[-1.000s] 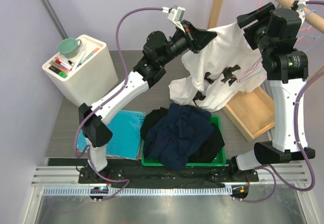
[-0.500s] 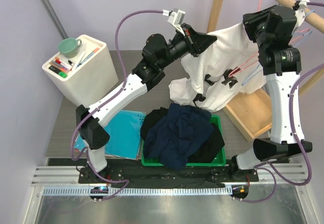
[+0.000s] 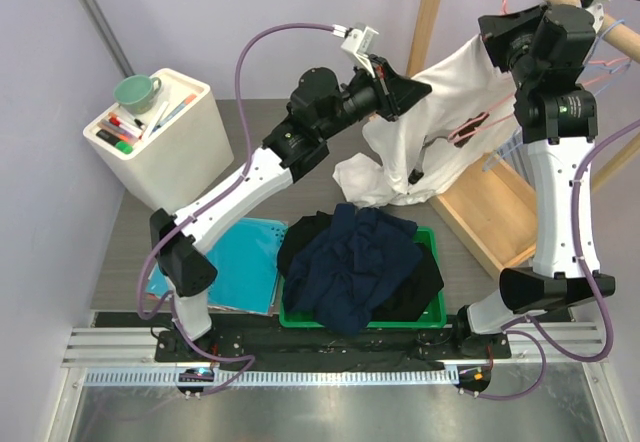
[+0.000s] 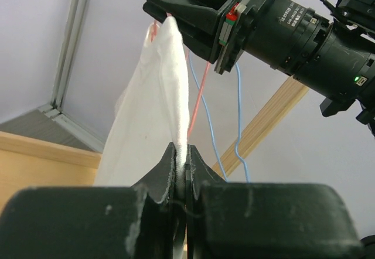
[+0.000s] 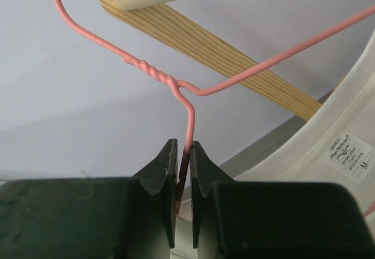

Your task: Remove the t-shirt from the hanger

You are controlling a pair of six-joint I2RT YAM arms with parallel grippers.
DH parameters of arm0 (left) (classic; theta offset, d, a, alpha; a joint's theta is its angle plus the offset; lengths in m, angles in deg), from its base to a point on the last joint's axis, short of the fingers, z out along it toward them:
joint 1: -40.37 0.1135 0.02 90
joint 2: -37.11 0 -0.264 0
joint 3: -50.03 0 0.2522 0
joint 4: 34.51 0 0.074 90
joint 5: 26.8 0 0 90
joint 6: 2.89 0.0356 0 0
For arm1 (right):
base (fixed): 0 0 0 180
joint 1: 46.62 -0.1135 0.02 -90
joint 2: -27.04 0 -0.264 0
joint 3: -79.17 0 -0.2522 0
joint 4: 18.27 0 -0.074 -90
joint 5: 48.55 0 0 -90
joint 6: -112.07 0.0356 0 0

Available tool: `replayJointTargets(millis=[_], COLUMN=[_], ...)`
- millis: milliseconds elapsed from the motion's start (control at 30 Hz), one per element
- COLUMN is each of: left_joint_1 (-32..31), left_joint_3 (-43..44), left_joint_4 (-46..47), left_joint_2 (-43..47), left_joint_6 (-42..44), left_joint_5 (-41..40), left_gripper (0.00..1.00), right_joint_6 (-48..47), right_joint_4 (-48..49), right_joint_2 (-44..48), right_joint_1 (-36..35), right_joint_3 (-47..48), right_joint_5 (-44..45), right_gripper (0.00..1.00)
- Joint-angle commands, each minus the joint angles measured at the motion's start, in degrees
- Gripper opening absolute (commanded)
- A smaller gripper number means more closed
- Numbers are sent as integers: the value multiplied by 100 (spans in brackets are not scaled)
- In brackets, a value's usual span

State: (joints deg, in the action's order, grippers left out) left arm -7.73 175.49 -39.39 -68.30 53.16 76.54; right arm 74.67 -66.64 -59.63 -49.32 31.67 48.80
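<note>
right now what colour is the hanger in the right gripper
Pink. The hanger shows best in the right wrist view.

The white neck label (image 5: 350,157) inside the t-shirt (image 5: 304,174) shows the size letter "M"; its smaller print is illegible.

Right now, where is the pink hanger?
In the right wrist view, the pink hanger is pinched by its neck in the right pincer, in front of the wooden rack, with the white t-shirt beside it.

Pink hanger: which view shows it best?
Right wrist: the pink hanger fills the frame, its wire clamped in the right gripper. Left wrist shows one wire strand beside the t-shirt; top external only slivers.
</note>
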Motion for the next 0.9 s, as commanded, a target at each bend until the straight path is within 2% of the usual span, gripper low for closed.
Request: replayJointTargets(millis=[0, 200, 300, 333, 433, 533, 633, 867], left_joint_1=[2, 2, 2, 2, 2, 2, -7, -269], left_joint_3=[282, 195, -104, -218, -815, -1928, -2580, -2934], left_joint_4=[-307, -835, -1169, -1265, -1494, -1592, -1592, -1882], left_joint_2=[143, 371, 730, 845, 1416, 2187, 2751, 3210], left_joint_6=[-15, 169, 336, 372, 494, 548, 495, 398], left_joint_5=[-165, -219, -244, -253, -131, -165, -174, -270], left_gripper=[0, 0, 11, 27, 48, 55, 61, 70], right_joint_6=[-452, -461, -373, -338, -93, 154, 259, 453], right_joint_4=[789, 868, 868, 877, 1105, 1378, 1404, 1571], right_joint_2=[19, 387, 598, 643, 879, 951, 951, 1161], right_joint_1=[-73, -64, -73, -64, -73, -169, -327, -827], right_joint_3=[361, -166, -430, -535, -851, -975, -949, -1160], right_joint_5=[-1209, -1473, -1719, -1772, -2009, -2255, -2308, -2160], right_gripper=[1, 1, 1, 1, 1, 1, 1, 1])
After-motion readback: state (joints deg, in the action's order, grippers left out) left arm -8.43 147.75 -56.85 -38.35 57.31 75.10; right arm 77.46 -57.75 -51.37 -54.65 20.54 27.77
